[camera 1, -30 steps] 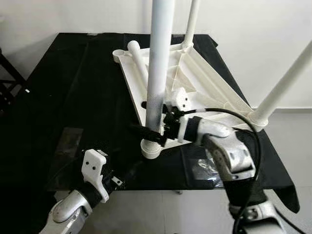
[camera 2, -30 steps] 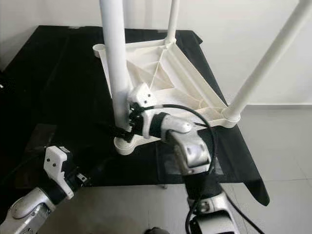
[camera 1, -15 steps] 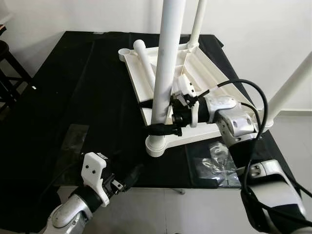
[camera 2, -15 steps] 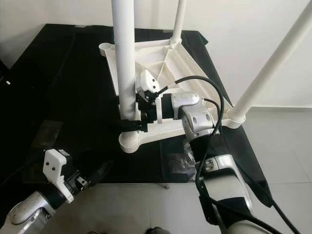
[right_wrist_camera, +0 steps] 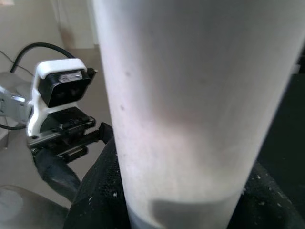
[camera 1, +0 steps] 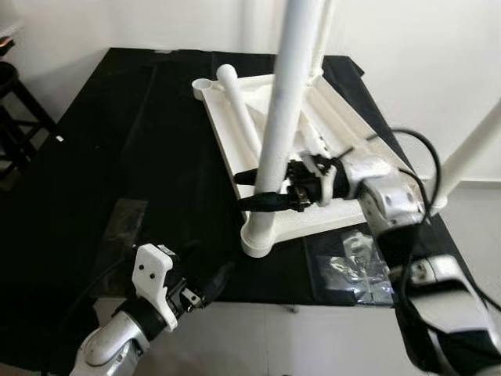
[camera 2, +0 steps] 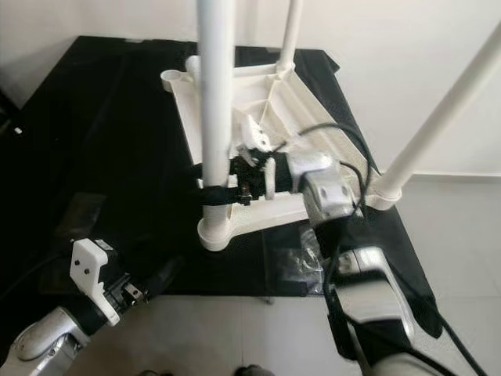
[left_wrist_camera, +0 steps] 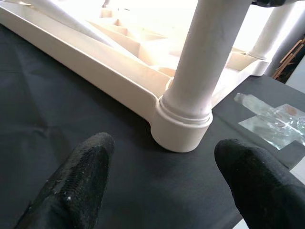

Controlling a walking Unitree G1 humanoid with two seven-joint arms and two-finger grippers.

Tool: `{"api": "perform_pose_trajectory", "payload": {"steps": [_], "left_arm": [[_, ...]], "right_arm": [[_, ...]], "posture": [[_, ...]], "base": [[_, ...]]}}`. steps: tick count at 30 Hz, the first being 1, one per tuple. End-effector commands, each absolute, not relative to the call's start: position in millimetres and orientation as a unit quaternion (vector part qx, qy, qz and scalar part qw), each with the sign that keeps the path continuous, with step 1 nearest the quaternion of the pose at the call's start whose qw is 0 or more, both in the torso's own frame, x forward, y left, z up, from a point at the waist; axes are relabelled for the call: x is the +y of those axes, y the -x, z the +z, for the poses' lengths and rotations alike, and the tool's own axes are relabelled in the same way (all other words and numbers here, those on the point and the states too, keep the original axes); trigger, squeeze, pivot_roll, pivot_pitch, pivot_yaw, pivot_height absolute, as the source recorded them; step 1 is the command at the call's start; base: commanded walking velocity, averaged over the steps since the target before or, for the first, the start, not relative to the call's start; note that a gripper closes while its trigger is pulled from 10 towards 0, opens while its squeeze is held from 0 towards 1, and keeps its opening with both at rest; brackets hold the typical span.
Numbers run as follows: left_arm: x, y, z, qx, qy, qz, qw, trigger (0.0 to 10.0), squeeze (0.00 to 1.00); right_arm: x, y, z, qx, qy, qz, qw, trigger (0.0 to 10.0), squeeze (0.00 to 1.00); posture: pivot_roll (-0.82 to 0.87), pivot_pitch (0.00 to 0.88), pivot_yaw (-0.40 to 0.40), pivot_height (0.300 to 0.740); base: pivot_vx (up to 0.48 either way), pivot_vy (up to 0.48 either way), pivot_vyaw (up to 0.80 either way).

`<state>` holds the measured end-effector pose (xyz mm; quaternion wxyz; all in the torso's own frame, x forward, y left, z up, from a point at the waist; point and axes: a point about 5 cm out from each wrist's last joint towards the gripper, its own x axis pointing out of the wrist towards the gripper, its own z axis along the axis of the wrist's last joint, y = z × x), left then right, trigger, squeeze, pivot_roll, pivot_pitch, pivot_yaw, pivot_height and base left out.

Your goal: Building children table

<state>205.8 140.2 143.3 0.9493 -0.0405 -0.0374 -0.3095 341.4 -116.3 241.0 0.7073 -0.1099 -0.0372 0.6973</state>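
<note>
A white plastic children's table top (camera 1: 329, 129) lies upside down on a black-covered worktable (camera 1: 141, 149). Three white legs stand in its corner sockets. My right gripper (camera 1: 255, 190) is shut on the near leg (camera 1: 280, 117), just above its socket (camera 1: 258, 236). That leg (right_wrist_camera: 190, 95) runs between the black fingers in the right wrist view. A loose leg (camera 1: 239, 110) lies on the underside by an empty socket (camera 1: 203, 84). My left gripper (left_wrist_camera: 162, 176) hovers open at the worktable's front edge, apart from the near socket (left_wrist_camera: 181, 126).
A clear plastic bag (camera 1: 356, 262) lies on the cloth right of the near socket. The worktable's front edge (camera 1: 258, 301) runs just below both arms. A dark stool (camera 1: 16, 117) stands at the left. A white wall (camera 1: 423, 55) is behind.
The whole view has shifted as the camera moved. My right gripper stays clasped on the near leg, now with the arm stretched in from the right. The left gripper has hardly moved.
</note>
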Motion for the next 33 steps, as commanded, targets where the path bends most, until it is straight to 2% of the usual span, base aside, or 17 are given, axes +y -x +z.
{"api": "perform_pose_trajectory", "payload": {"steps": [1,2,3,5,6,7,12,16,17,21,22,25,27,30,32,33], "left_arm": [[139.6,-204.5,139.0,-0.027,0.046,-0.311,0.949,10.0,0.00],[141.1,-205.0,139.0,-0.027,0.046,-0.311,0.949,10.0,0.00],[142.2,-205.4,139.1,-0.027,0.045,-0.311,0.949,10.0,0.00],[142.2,-205.4,139.1,-0.027,0.045,-0.311,0.949,10.0,0.00],[143.5,-206.1,139.6,-0.028,0.045,-0.311,0.949,10.0,0.00],[144.5,-207.3,139.4,-0.027,0.044,-0.312,0.949,10.0,0.00],[147.0,-210.8,138.0,-0.020,0.039,-0.319,0.947,10.0,0.00],[149.1,-211.0,137.7,-0.018,0.037,-0.318,0.947,10.0,0.00],[150.8,-211.0,137.7,-0.018,0.035,-0.313,0.949,10.0,0.00],[153.0,-211.5,137.6,-0.019,0.032,-0.307,0.951,10.0,0.00],[153.2,-211.8,137.5,-0.019,0.032,-0.307,0.951,10.0,0.00],[152.9,-212.4,137.5,-0.019,0.032,-0.308,0.951,10.0,0.00],[152.1,-212.8,138.2,-0.019,0.032,-0.310,0.950,10.0,0.00],[151.9,-212.9,138.4,-0.019,0.032,-0.311,0.950,10.0,0.00],[151.2,-212.0,139.2,-0.019,0.032,-0.312,0.949,10.0,0.00],[151.2,-212.0,139.2,-0.019,0.032,-0.312,0.949,10.0,0.00]], "right_arm": [[-122.7,-338.6,219.5,-0.007,0.116,0.652,0.749,0.0,0.00],[-113.9,-342.0,199.2,0.012,0.105,0.528,0.843,0.0,0.00],[-111.5,-342.9,186.1,0.027,0.100,0.426,0.899,0.0,0.00],[-111.5,-342.9,186.1,0.027,0.100,0.426,0.899,0.0,0.00],[-107.2,-327.5,163.3,0.062,0.071,0.325,0.941,0.0,0.00],[-93.9,-314.8,152.8,0.074,0.055,0.293,0.952,0.0,0.00],[-69.1,-309.7,157.1,0.056,0.044,0.298,0.952,0.0,0.00],[-62.6,-312.0,162.6,0.048,0.044,0.290,0.955,0.0,0.00],[-61.9,-312.9,164.8,0.048,0.044,0.282,0.957,10.0,0.00],[-59.4,-314.3,172.7,0.042,0.027,0.288,0.956,10.0,0.02],[-58.3,-315.3,178.6,0.032,0.021,0.296,0.954,10.0,1.00],[-55.8,-317.4,187.2,0.016,0.011,0.322,0.947,10.0,1.00],[-49.5,-317.7,203.1,-0.022,0.012,0.389,0.921,10.0,1.00],[-48.0,-317.5,208.1,-0.036,0.016,0.418,0.908,10.0,1.00],[-48.8,-311.7,216.1,-0.053,0.035,0.524,0.849,10.0,1.00],[-48.8,-311.7,216.1,-0.053,0.035,0.524,0.849,10.0,1.00]], "posture": [[-0.14,0.154,-0.072,0.740],[-0.16,0.155,-0.072,0.740],[-0.16,0.155,-0.072,0.740],[-0.16,0.155,-0.072,0.740],[-0.18,0.159,-0.057,0.740],[-0.19,0.160,-0.026,0.740],[-0.17,0.143,-0.020,0.740],[-0.17,0.137,-0.014,0.740],[-0.16,0.142,-0.014,0.740],[-0.15,0.139,-0.013,0.740],[-0.15,0.138,-0.014,0.740],[-0.15,0.136,-0.015,0.740],[-0.16,0.142,-0.013,0.740],[-0.16,0.142,-0.013,0.740],[-0.14,0.150,-0.015,0.740],[-0.14,0.150,-0.015,0.740]], "base": [[0.000,0.000,0.00],[0.000,0.000,0.00],[0.000,0.000,0.00],[0.000,0.000,0.00],[0.000,0.000,0.00],[0.000,0.000,0.00],[0.000,0.000,0.00],[0.000,0.000,0.00],[0.000,0.000,0.00],[0.000,0.000,0.00],[0.000,0.000,0.00],[0.000,0.000,0.00],[0.000,0.000,0.00],[0.000,0.000,0.00],[0.000,0.000,0.00],[0.000,0.000,0.00]]}}
